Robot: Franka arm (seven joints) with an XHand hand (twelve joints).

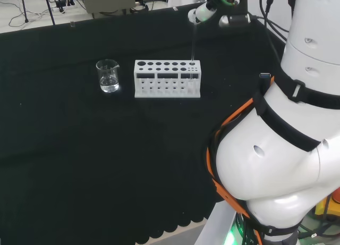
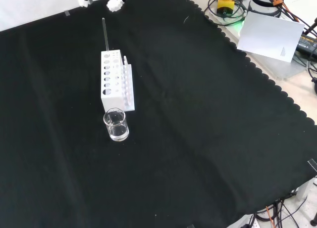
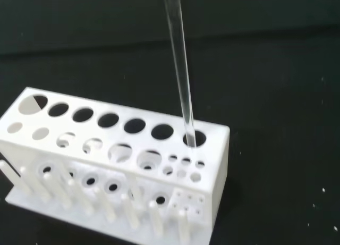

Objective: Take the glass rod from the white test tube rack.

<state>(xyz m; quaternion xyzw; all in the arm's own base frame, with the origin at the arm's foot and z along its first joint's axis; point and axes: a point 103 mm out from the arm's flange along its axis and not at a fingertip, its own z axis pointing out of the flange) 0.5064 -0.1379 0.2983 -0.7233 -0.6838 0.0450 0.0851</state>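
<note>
Now, order: left to right across the head view, each thing placed from my hand.
Beaker (image 1: 109,76): clear glass, with what looks like a little clear liquid at the bottom. It is the thing farthest from my hand, well off to the left and lower on the cloth. In the front view it stands just beyond the rack's near end, close to it.
White test tube rack (image 1: 167,78): below my hand and mostly to its left, lying flat on the black cloth (image 1: 79,160). Its rows of holes face up, and only its right end reaches under my hand. The wrist view shows pegs along its base.
Glass rod (image 1: 194,43): standing nearly upright in the end hole of the rack's back row, the hole nearest my hand. Its top reaches up to just below my hand.
My hand (image 1: 204,12): above the rod's top, at the far edge of the cloth. Whether it is closed on the rod or clear of it, I cannot tell.
Arm links (image 1: 297,149): big and white, to the right of my hand and nearer the camera.
</note>
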